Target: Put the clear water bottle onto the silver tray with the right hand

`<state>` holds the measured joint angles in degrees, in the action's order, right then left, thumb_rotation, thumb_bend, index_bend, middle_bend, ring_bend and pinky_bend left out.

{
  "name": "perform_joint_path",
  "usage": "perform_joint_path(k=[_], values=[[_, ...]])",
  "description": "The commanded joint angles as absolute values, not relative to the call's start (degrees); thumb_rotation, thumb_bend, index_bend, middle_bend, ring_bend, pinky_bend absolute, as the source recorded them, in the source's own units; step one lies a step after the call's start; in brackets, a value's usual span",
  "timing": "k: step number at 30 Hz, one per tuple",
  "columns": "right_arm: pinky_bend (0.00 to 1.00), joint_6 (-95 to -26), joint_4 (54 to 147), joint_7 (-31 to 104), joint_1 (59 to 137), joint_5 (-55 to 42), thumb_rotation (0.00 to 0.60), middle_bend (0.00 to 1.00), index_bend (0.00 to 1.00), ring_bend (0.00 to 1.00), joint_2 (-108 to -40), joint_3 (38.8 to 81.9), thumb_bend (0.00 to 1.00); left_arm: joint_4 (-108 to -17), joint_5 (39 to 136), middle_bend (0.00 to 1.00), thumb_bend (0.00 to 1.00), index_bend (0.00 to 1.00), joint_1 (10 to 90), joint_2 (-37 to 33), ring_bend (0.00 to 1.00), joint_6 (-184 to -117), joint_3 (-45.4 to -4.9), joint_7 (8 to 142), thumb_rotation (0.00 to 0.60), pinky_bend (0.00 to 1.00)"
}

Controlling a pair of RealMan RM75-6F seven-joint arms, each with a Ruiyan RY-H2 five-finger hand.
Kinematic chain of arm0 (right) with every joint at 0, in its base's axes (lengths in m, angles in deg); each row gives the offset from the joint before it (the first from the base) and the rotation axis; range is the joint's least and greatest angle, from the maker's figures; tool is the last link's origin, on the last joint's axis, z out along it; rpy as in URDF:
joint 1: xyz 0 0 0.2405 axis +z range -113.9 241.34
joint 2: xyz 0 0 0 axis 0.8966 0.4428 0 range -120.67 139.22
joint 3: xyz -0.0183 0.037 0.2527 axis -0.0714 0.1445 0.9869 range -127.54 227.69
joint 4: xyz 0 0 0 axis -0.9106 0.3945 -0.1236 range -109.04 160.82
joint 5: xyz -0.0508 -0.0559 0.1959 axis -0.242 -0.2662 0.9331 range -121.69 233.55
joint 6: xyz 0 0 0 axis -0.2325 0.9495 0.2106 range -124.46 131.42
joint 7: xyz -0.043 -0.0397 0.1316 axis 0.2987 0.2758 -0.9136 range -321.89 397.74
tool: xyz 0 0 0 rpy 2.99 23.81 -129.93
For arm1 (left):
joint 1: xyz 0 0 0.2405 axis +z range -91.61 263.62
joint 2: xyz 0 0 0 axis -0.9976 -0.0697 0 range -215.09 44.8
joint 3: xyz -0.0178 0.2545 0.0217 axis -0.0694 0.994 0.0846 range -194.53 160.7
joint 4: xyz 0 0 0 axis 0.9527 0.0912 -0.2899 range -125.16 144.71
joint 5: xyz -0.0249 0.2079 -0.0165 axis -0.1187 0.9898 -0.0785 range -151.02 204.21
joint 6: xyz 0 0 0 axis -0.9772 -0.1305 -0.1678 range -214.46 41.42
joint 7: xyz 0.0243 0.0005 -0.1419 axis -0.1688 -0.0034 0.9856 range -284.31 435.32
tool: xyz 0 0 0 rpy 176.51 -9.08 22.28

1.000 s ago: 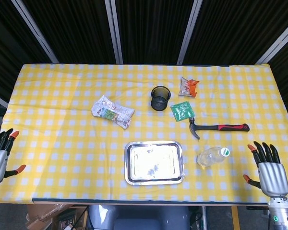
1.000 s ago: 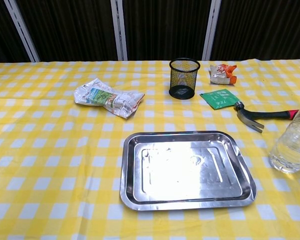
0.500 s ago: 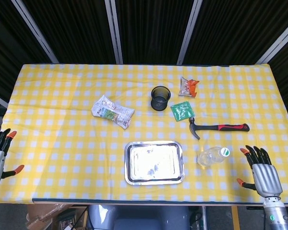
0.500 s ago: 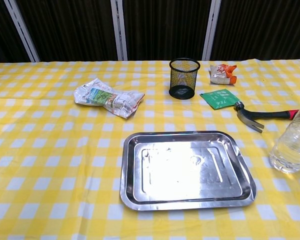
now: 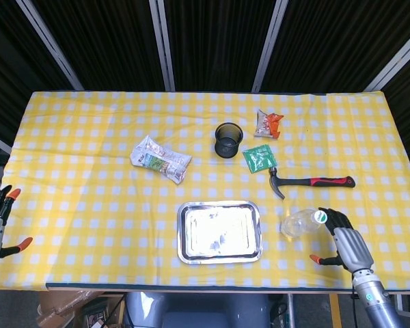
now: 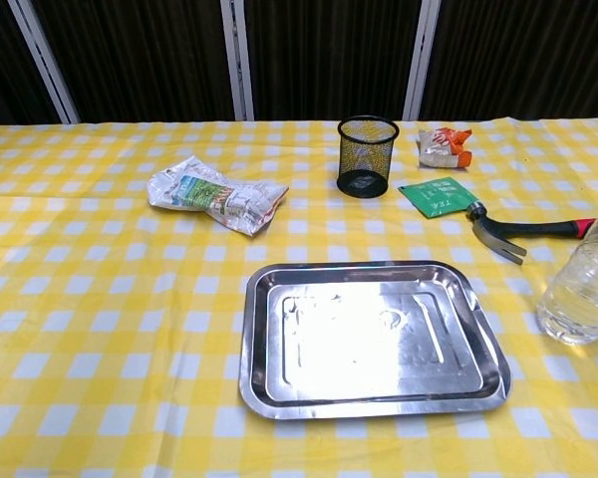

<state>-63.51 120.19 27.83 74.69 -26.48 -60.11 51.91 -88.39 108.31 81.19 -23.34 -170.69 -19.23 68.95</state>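
Head cam: high up, aimed steeply down, takes in whole yellow checked table (image 5: 89, 178) w/ dark slatted backdrop at top and both hands at lower corners. Chest cam: much lower and closer, faces forward across tabletop at shallow angle, crops table's sides. Shared by both: silver tray (image 5: 219, 231) (image 6: 371, 339), mesh cup (image 5: 228, 139) (image 6: 367, 155), hammer (image 5: 311, 182) (image 6: 523, 233), crumpled wrapper (image 5: 160, 158) (image 6: 216, 193); clear bottle (image 5: 301, 223) (image 6: 582, 289) cut at chest cam's right edge.
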Motion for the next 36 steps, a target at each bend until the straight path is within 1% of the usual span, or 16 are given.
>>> perform_joint_path(k=[1,7,9,11,12,14,15,17,19,21,25,29,33,36], values=[[0.0,-60.24,122.57,27.83,76.84,-24.37,0.6,0.1,0.16,0.0,-60.34,52.77,0.16,-88.58,108.52,0.0,0.19,0.04,81.45,-23.5,0.0,-171.01,-19.15,69.07,0.6,0.0],[0.0,-55.96,124.64,25.03,79.16,-20.92,0.6,0.1,0.17,0.0,-61.23,54.13,0.16,-88.56,108.16,0.0,0.19,0.04,81.42,-23.71,0.0,-170.78,-19.34,69.32,0.6,0.0],[0.0,-55.42,124.82,23.51,79.55,-19.96,0.6,0.11,0.19,0.0,-61.92,54.74,0.16,-88.53,108.01,0.0,0.19,0.04,81.38,-23.72,0.0,-170.62,-19.4,69.35,0.6,0.0],[0.0,-55.06,124.8,21.81,79.91,-18.95,0.6,0.17,0.25,0.03,-62.91,55.47,0.16,-88.5,107.83,0.0,0.19,0.04,81.31,-23.72,0.0,-170.36,-19.42,69.3,0.6,0.0],[0.0,-55.14,124.8,21.12,79.96,-18.53,0.6,0.23,0.31,0.06,-63.34,55.84,0.16,-88.49,107.78,0.0,0.19,0.04,81.29,-23.71,0.0,-170.3,-19.43,69.25,0.6,0.0],[0.0,-55.96,124.63,19.02,79.86,-16.86,0.6,0.37,0.46,0.14,-64.93,57.2,0.17,-88.5,107.65,0.0,0.19,0.04,81.22,-23.68,0.0,-170.1,-19.46,69.11,0.6,0.0],[0.0,-56.55,124.58,18.08,79.75,-15.92,0.6,0.41,0.52,0.17,-65.76,57.97,0.19,-88.51,107.57,0.0,0.19,0.04,81.18,-23.67,0.0,-169.97,-19.45,69.05,0.6,0.0],[0.0,-57.77,124.57,16.7,79.4,-14.26,0.6,0.53,0.68,0.25,-67.12,59.21,0.28,-88.51,107.4,0.0,0.19,0.04,81.11,-23.63,0.0,-169.75,-19.48,68.9,0.6,0.0],[0.0,-58.93,124.53,15.8,79.02,-12.66,0.6,0.61,0.78,0.31,-68.32,60.22,0.35,-88.5,107.17,0.0,0.19,0.04,81.05,-23.56,0.0,-169.56,-19.52,68.67,0.6,0.0],[0.0,-59.86,124.87,14.75,78.5,-11.01,0.6,0.65,0.83,0.34,-69.03,61.09,0.38,-88.51,106.96,0.0,0.19,0.04,80.97,-23.51,0.0,-169.32,-19.55,68.53,0.6,0.0],[0.0,-59.9,125.61,14.52,78.12,-9.16,0.6,0.65,0.84,0.34,-68.84,61.57,0.39,-88.55,106.8,0.0,0.19,0.04,80.86,-23.42,0.0,-169.12,-19.6,68.18,0.6,0.0],[0.0,-58.61,128.51,11.86,77.96,-10.79,0.6,0.65,0.84,0.34,-66.06,61.74,0.39,-88.66,106.82,0.0,0.19,0.04,80.87,-23.38,0.0,-169.11,-19.57,68.05,0.6,0.0],[0.0,-60.07,132.22,15.39,78.24,-12.28,0.6,0.65,0.84,0.34,-64.22,61.97,0.39,-88.74,107.0,0.0,0.19,0.04,80.93,-23.34,0.0,-169.29,-19.54,67.98,0.6,0.0],[0.0,-60.22,137.25,19.68,79.05,-11.16,0.6,0.65,0.84,0.34,-62.86,62.29,0.39,-88.78,107.13,0.0,0.19,0.04,80.99,-23.39,0.0,-169.37,-19.49,68.08,0.6,0.0]])
